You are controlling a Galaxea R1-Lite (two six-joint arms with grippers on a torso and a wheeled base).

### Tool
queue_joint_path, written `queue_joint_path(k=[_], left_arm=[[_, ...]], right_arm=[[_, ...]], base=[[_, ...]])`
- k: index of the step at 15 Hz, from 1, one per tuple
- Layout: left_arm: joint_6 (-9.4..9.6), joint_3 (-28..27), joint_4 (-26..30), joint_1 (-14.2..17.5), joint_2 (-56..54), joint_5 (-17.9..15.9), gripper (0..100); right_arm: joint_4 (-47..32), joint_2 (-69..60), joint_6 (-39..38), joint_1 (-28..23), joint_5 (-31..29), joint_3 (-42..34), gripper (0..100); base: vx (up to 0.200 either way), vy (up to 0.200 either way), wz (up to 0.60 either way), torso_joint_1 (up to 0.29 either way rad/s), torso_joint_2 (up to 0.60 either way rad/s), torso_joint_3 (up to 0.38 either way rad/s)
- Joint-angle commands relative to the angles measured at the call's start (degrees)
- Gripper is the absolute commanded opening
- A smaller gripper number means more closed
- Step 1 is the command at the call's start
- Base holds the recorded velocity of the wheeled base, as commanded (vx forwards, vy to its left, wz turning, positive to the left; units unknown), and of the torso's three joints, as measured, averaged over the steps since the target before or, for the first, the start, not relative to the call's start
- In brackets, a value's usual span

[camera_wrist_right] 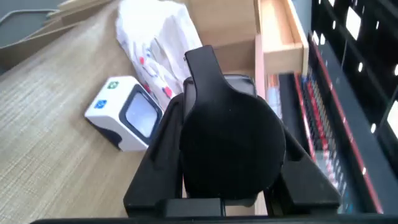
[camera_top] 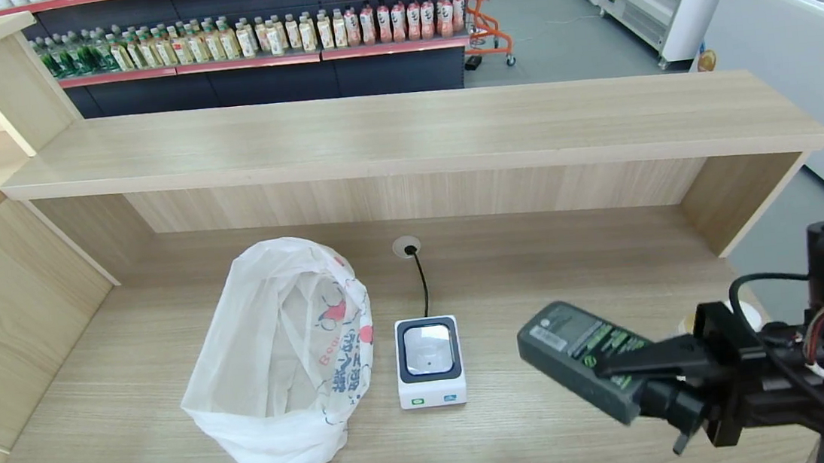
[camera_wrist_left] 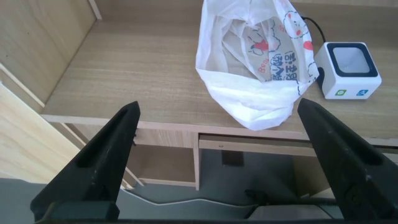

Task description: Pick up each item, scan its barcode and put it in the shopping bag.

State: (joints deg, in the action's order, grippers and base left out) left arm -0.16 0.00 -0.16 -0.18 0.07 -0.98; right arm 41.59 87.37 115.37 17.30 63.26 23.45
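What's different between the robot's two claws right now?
The right gripper is shut on a dark pack; the left gripper is open and empty. The right gripper hangs over the counter beside the scanner; the left gripper hangs off its front edge, near the shopping bag. Both have black fingers.

Matt wood-grain counter [camera_top: 131, 379], thin crinkled plastic bag [camera_top: 280, 350]

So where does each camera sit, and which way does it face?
Head view: on the robot's head, looking down at the counter, shopping bag and scanner; right gripper holding a dark pack.
Left wrist view: on the left wrist, off the counter's near edge, facing the bag; the open left gripper frames it.
Right wrist view: on the right wrist, looking past the held pack at the scanner.
All three share bag and scanner.
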Motion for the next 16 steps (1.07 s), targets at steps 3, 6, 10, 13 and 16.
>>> queue_joint_path(k=[3,6,10,13,16], left_arm=[[-0.02,0.0,0.0,0.0,0.0,0.0,100],[-0.02,0.0,0.0,0.0,0.0,0.0,100],[-0.02,0.0,0.0,0.0,0.0,0.0,100],[-0.02,0.0,0.0,0.0,0.0,0.0,100],[-0.02,0.0,0.0,0.0,0.0,0.0,100]], right_arm=[[-26.3,7.3,34.8,1.9,5.3,4.2,0],[-26.7,12.4,41.0,10.4,5.4,8.0,0],[-26.5,17.3,43.6,15.9,5.4,11.8,0],[-25.9,18.9,44.6,15.9,5.4,13.0,0],[-25.1,19.4,45.5,15.8,5.4,14.3,0]], base=[[0.000,0.000,0.00,0.000,0.00,0.000],[0.000,0.000,0.00,0.000,0.00,0.000],[0.000,0.000,0.00,0.000,0.00,0.000],[0.000,0.000,0.00,0.000,0.00,0.000],[0.000,0.000,0.00,0.000,0.00,0.000]])
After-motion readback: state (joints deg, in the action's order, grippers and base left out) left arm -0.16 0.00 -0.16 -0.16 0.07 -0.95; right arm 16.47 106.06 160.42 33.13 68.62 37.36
